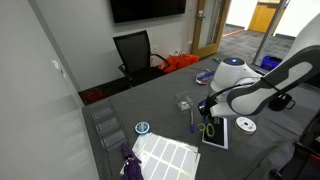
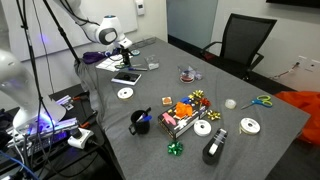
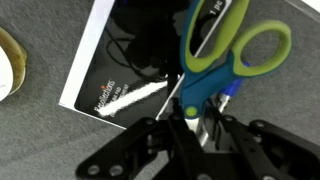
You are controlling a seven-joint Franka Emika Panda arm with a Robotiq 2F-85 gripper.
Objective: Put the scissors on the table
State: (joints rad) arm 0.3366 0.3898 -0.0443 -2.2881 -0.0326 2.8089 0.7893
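The scissors (image 3: 205, 68) have bright green loop handles with blue inner parts. My gripper (image 3: 190, 120) is shut on their blades just below the pivot, and the handles point away from the wrist. They hang over the edge of the black white-edged pad (image 3: 120, 70), casting a shadow on it. In an exterior view the gripper (image 1: 208, 112) holds the scissors (image 1: 209, 127) just above the pad (image 1: 216, 137). The dark grey table (image 1: 160, 100) lies beneath. In an exterior view the gripper (image 2: 125, 62) is at the far left end of the table (image 2: 230, 140).
A blue pen (image 1: 192, 120) lies next to the pad, its tip showing in the wrist view (image 3: 228, 95). Tape rolls (image 1: 247, 124) (image 2: 124, 93) lie nearby. Another green-handled pair of scissors (image 2: 262, 101), a mug (image 2: 138, 122) and small items sit at the table's other end.
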